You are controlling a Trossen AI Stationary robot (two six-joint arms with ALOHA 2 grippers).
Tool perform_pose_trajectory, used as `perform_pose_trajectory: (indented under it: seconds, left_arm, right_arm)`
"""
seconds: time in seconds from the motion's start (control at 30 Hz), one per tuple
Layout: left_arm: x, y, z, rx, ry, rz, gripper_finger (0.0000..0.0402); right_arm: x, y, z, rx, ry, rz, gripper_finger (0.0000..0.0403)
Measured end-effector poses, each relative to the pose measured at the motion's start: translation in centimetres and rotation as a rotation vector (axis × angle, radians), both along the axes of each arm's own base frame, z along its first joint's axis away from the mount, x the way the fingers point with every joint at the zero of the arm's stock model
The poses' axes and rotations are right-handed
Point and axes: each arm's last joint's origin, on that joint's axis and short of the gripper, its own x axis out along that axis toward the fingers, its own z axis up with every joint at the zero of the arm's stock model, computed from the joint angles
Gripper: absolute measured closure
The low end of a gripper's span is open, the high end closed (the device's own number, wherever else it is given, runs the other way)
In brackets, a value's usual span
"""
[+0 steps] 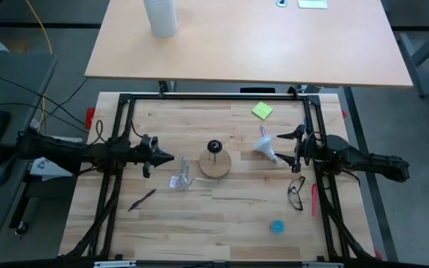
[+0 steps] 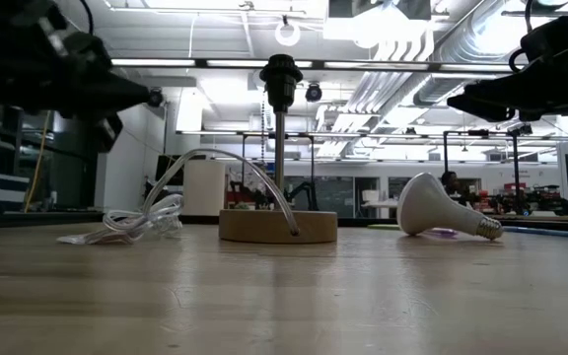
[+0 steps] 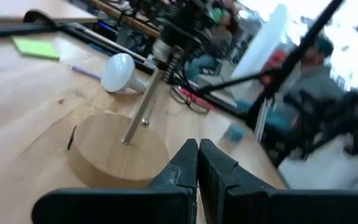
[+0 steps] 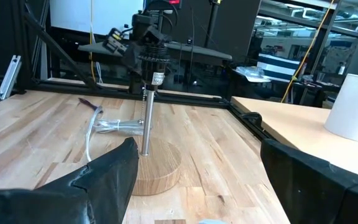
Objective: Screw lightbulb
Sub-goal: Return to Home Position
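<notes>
The white lightbulb (image 1: 265, 143) lies on its side on the wooden table, globe toward the far edge and screw base (image 2: 487, 230) toward the right. It also shows in the left wrist view (image 3: 119, 71). The round wooden disc (image 1: 215, 164) with its black socket post (image 2: 280, 79) stands at the table's middle. My right gripper (image 1: 293, 149) is open and hangs above the table, just right of the bulb, its fingers wide apart in the right wrist view (image 4: 197, 171). My left gripper (image 1: 167, 158) is shut and empty, left of the disc, also raised (image 3: 197, 165).
A clear cord (image 1: 180, 179) runs from the disc to a bundle on its left. A green sticky note (image 1: 262, 110), glasses (image 1: 296, 193), a red pen (image 1: 313, 199), a blue thing (image 1: 276, 225) and a black pen (image 1: 143, 199) lie around. A white cylinder (image 1: 161, 16) stands on the far table.
</notes>
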Motion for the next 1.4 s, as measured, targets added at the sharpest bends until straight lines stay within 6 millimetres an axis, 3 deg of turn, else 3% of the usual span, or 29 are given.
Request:
perform_pose_trajectory:
  seconds: [0.47, 0.87, 1.4]
  left_arm:
    - [-3.6, -0.5, 0.7, 0.285, -0.087, -0.010, 0.0401]
    - [-3.6, -0.3, 0.7, 0.453, -0.082, 0.034, 0.0401]
    - [-3.6, -0.2, 0.7, 0.457, -0.077, 0.046, 0.0401]
  right_arm:
    - [0.0, 0.0, 0.0, 0.000, 0.000, 0.000, 0.0073]
    - [0.0, 0.0, 0.0, 0.001, 0.007, 0.000, 0.0073]
    - [0.0, 0.0, 0.0, 0.002, 0.010, 0.000, 0.0073]
